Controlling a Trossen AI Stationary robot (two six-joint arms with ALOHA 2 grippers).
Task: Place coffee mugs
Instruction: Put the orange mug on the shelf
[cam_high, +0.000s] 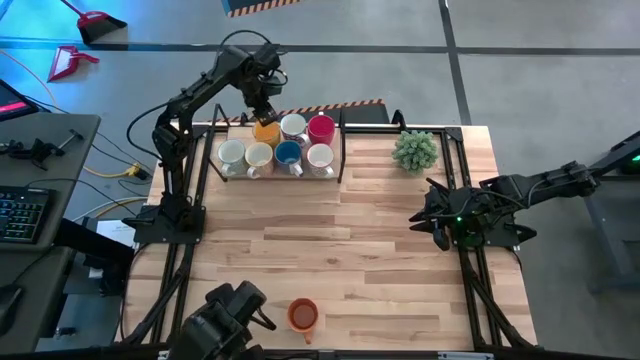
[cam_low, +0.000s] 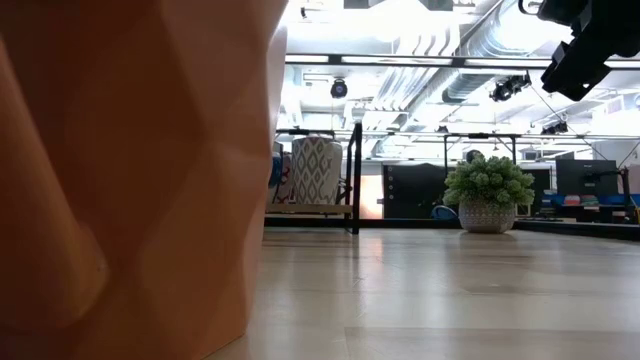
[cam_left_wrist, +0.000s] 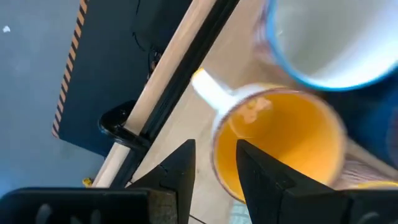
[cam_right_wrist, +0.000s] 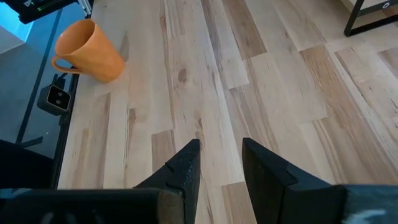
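The yellow-orange mug (cam_high: 266, 130) sits at the back left corner of the mug cluster, inside the black frame (cam_high: 342, 150) at the far edge of the bench (cam_high: 360, 240). The left tool (cam_high: 262, 106) is right above it — in the left wrist view its two dark fingers (cam_left_wrist: 180, 171) stand a little apart, one on each side of the yellow-orange mug's (cam_left_wrist: 280, 137) rim, with the white handle pointing toward the frame's rail. I cannot tell whether the fingers touch the rim.

Just beside the yellow-orange mug, going away from it along the back row, stand a white mug (cam_high: 293, 126) and then the red mug (cam_high: 321, 127). In the front row, nearest the yellow-orange mug, are two cream mugs (cam_high: 232, 154) and (cam_high: 259, 155), then the blue mug (cam_high: 289, 153) and another white mug (cam_high: 320, 156). In the left wrist view a blue-rimmed mug (cam_left_wrist: 336, 43) is just beside the yellow-orange one.

Well apart from the cluster, at the near edge of the bench, the red-orange mug (cam_high: 303, 315) stands alone; it fills the left of the low view (cam_low: 130, 180).

The small potted plant (cam_high: 416, 150) stands outside the frame, on the red mug's side.

The right tool (cam_high: 440, 218) hangs above the bench's right side, well apart from every mug — its fingers (cam_right_wrist: 186, 168) are parted and hold nothing.
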